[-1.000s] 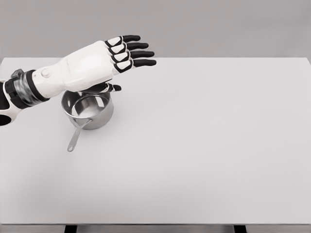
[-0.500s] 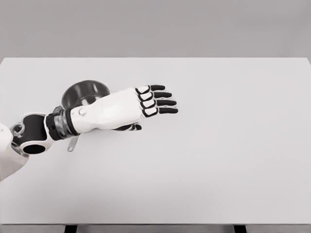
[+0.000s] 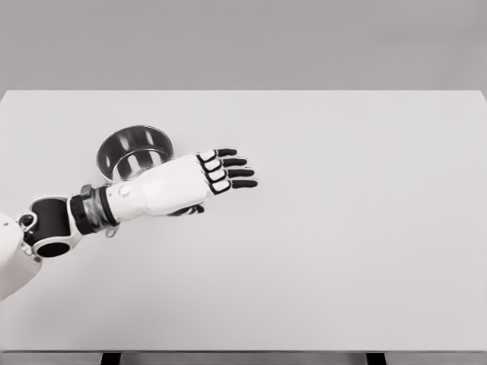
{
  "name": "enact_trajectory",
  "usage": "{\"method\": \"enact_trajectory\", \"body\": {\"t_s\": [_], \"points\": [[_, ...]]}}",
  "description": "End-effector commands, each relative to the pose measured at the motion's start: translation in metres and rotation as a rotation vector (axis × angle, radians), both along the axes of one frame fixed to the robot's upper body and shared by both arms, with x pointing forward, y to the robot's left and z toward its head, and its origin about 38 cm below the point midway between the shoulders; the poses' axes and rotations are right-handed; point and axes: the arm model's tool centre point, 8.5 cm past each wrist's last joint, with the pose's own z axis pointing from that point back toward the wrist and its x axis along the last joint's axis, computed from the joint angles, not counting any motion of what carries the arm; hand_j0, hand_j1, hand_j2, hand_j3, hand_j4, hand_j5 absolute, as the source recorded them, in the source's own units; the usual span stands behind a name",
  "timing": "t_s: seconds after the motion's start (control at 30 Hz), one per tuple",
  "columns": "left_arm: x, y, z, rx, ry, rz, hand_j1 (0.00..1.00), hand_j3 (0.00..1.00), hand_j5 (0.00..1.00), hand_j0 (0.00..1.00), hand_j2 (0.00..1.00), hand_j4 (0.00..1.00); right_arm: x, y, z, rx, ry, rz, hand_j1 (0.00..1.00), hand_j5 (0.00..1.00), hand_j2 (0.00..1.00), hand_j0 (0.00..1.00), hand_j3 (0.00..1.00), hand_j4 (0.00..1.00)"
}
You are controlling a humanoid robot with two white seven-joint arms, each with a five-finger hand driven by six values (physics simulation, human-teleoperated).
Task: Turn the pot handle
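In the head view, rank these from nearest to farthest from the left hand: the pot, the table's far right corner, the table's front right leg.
From the left hand:
1. Pot, just behind and left of the hand, partly covered by the wrist.
2. Table's front right leg, at the bottom edge, right.
3. Table's far right corner, at the upper right.

Simulated test bench, not a lived-in room: bare white table against a featureless grey backdrop directly behind the table.

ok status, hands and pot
Left hand open, fingers straight, holding nothing, in front of the pot. Right not in view. Pot upright on the table, handle mostly hidden behind the left arm. Nothing else in the way.
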Motion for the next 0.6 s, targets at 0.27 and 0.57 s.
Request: {"method": "enact_trajectory", "body": {"t_s": [0.27, 0.57], "points": [[0.008, 0.018, -0.015, -0.014, 0.041, 0.076, 1.0, 1.0, 1.0, 1.0, 1.0, 1.0, 0.0, 0.0, 0.0, 0.0, 0.0, -0.001, 1.0, 1.0, 1.0, 1.0, 1.0, 1.0], [0.006, 0.004, -0.017, -0.037, 0.038, 0.063, 1.0, 1.0, 1.0, 1.0, 1.0, 1.0, 0.0, 0.0, 0.0, 0.0, 0.0, -0.001, 1.0, 1.0, 1.0, 1.0, 1.0, 1.0]]}}
